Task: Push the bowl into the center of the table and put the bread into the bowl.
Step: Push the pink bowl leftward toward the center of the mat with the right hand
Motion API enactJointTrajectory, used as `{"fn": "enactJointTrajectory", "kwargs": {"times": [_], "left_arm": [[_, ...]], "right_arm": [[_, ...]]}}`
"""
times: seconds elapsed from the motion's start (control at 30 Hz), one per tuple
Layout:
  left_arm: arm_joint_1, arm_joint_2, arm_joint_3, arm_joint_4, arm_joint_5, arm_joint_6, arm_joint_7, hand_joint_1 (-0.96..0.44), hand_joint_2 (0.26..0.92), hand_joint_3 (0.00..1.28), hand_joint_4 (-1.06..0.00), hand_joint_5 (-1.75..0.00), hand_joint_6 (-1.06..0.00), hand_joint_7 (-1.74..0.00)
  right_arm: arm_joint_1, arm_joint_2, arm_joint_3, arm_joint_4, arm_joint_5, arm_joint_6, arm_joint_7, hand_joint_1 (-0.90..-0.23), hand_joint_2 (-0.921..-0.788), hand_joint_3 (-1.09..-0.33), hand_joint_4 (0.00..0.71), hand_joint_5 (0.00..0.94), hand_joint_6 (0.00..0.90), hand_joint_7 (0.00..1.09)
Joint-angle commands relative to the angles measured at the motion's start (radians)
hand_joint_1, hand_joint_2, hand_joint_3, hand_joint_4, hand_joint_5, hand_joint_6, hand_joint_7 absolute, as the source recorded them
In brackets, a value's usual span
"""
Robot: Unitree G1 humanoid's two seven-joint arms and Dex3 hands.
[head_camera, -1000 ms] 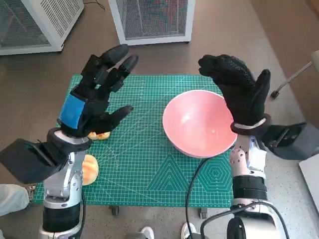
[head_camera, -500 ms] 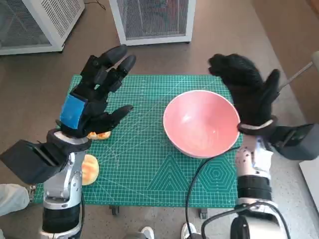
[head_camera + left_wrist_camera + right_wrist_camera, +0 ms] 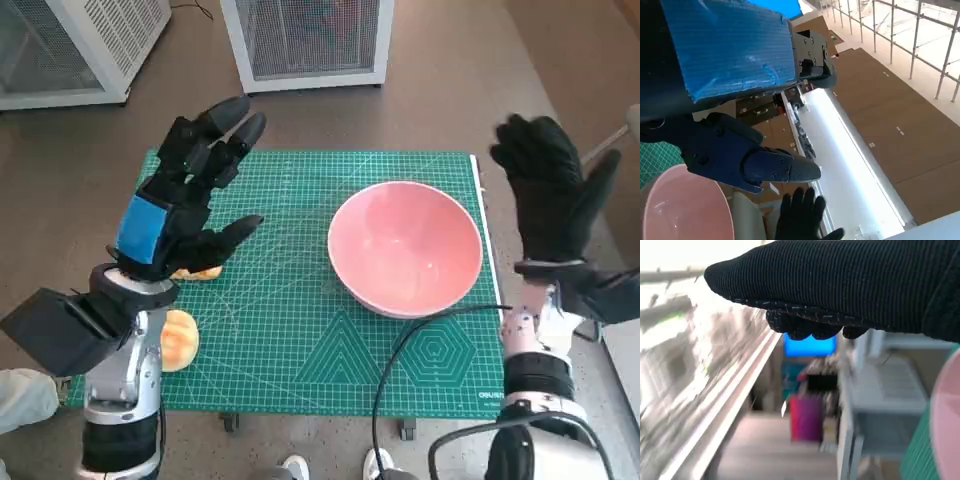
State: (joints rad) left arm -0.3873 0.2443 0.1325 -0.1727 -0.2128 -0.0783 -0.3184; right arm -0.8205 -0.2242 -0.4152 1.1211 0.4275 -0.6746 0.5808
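Swung outward since a second ago: right hand (image 3: 548,190), then against the far right rim of the bowl (image 3: 405,248), now clear of it and slightly lowered beyond the table's right edge, fingers apart, nothing held. Bowl hardly shifted meanwhile, resting on the green mat (image 3: 300,330) right of the middle, with bare mat open on its left. Left hand (image 3: 185,195) unchanged, hovering over the mat's left part, fingers spread, empty. Bread (image 3: 197,271) just beneath that hand's thumb side near the left edge, largely hidden, touching nothing; a second orange piece (image 3: 180,340) lower down by the left forearm. Bowl thus between the two hands, nearer the right, and still needing a leftward nudge, probably from that side. Bread nearest the left hand, directly below and slightly toward the robot, long axis hard to judge.
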Motion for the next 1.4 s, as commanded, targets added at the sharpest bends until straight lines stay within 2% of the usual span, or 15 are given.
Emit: {"fn": "enactJointTrajectory", "kwargs": {"times": [0.03, 0.23, 0.4, 0.57, 0.93, 1.07, 1.23, 1.4], "left_arm": [[0.012, 0.002, 0.001, -0.013, 0.004, -0.009, 0.008, -0.49, 0.921, 0.22, -0.31, 0.00, -0.05, -0.61], [0.017, 0.001, -0.001, -0.018, 0.003, -0.002, 0.013, -0.48, 0.921, 0.22, -0.31, 0.00, -0.06, -0.60], [0.024, -0.001, -0.001, -0.024, -0.002, 0.005, 0.015, -0.47, 0.921, 0.22, -0.31, 0.00, -0.06, -0.60], [0.030, -0.001, -0.001, -0.029, -0.010, 0.011, 0.013, -0.47, 0.921, 0.22, -0.31, 0.00, -0.06, -0.60], [0.059, 0.006, 0.006, -0.062, -0.012, 0.025, 0.012, -0.46, 0.921, 0.22, -0.31, 0.00, -0.05, -0.60], [0.071, 0.009, 0.012, -0.070, -0.012, 0.027, 0.012, -0.46, 0.921, 0.22, -0.31, 0.00, -0.06, -0.60], [0.085, 0.012, 0.017, -0.082, -0.013, 0.032, 0.014, -0.47, 0.921, 0.22, -0.31, 0.00, -0.06, -0.60], [0.098, 0.018, 0.023, -0.096, -0.009, 0.038, 0.016, -0.47, 0.921, 0.22, -0.30, 0.00, -0.06, -0.59]], "right_arm": [[0.006, -0.018, -0.008, 0.095, -0.040, 0.011, -0.085, -0.394, -0.921, -0.442, 0.423, 0.016, 0.588, 0.01], [0.016, -0.013, -0.005, 0.150, -0.080, 0.045, -0.159, -0.362, -0.921, -0.489, 0.410, 0.004, 0.601, 0.02], [0.026, 0.001, -0.009, 0.183, -0.101, 0.123, -0.204, -0.364, -0.921, -0.494, 0.407, 0.004, 0.610, 0.02], [0.032, 0.023, -0.006, 0.192, -0.111, 0.182, -0.218, -0.381, -0.921, -0.469, 0.414, 0.006, 0.626, 0.03], [0.044, 0.070, 0.007, 0.202, -0.155, 0.226, -0.234, -0.387, -0.921, -0.469, 0.424, 0.005, 0.645, 0.03], [0.043, 0.088, 0.007, 0.206, -0.163, 0.244, -0.240, -0.397, -0.921, -0.474, 0.425, 0.005, 0.663, 0.04], [0.037, 0.115, 0.010, 0.207, -0.176, 0.262, -0.247, -0.403, -0.921, -0.494, 0.461, 0.018, 0.676, 0.04], [0.025, 0.147, 0.006, 0.208, -0.171, 0.285, -0.251, -0.388, -0.921, -0.532, 0.465, 0.012, 0.685, 0.04]]}}
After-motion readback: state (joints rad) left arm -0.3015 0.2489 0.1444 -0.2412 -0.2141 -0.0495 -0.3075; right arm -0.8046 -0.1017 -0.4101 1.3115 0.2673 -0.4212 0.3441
